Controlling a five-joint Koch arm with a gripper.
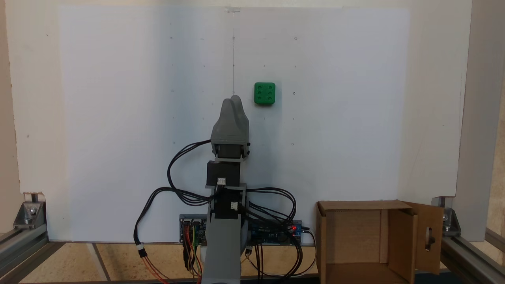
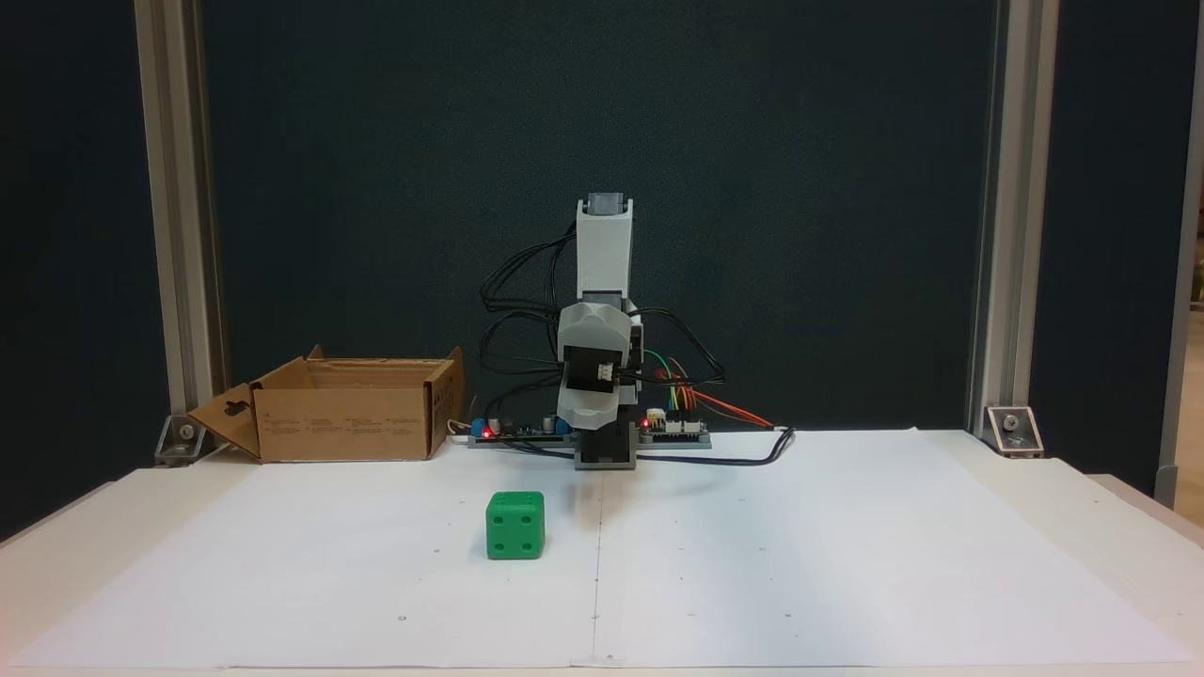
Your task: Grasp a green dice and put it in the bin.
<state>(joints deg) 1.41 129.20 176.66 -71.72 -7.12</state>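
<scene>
The green dice [image 1: 264, 93] [image 2: 514, 526] rests on the white paper sheet, with several pips on its top face. My gripper [image 1: 235, 98] [image 2: 588, 418] hangs folded in over the arm's base, its two grey fingers partly open and nothing between them. In a fixed view the dice is just beyond and to the right of the fingertips [image 1: 232, 103], apart from them. The bin [image 1: 400, 240] [image 2: 343, 423], a brown cardboard box with flaps folded out and a handle hole in one flap, stands beside the arm's base with its opening up.
Circuit boards [image 1: 276, 232] [image 2: 513, 432] with lit red LEDs and looping black cables [image 1: 173, 177] lie around the arm's base. Aluminium frame posts [image 2: 179, 235] [image 2: 997, 235] stand at the table's corners. The white paper [image 1: 118, 118] spreads wide around the dice.
</scene>
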